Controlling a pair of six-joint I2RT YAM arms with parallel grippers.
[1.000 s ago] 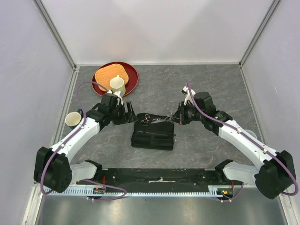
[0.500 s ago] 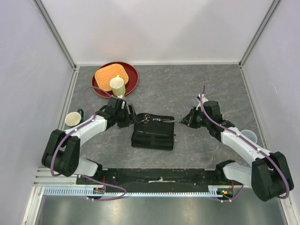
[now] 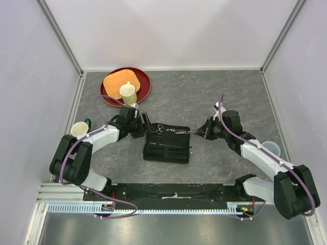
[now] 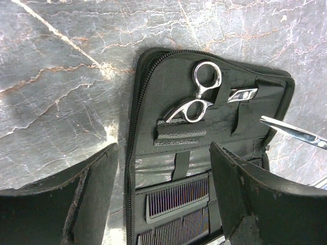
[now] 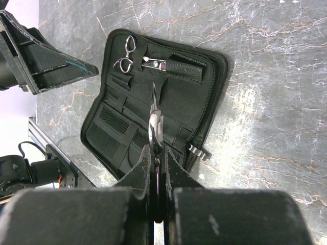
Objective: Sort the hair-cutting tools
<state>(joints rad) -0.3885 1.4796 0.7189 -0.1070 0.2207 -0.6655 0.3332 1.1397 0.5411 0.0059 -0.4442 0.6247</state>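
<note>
A black zip case lies open in the middle of the table. One pair of silver scissors is tucked in its upper pocket and also shows in the top view. Two black combs sit in its lower slots. My right gripper is shut on the second pair of scissors, blades pointing over the case's right part. My left gripper is open and empty, low over the case's left edge, with one finger off the case.
A red tray with a woven mat and a cream cup stands at the back left. Another cup sits at the left wall and a clear cup by my right arm.
My left gripper has moved down at the case's left edge. My right arm has dropped and drawn slightly right, still holding the scissors over the case.
</note>
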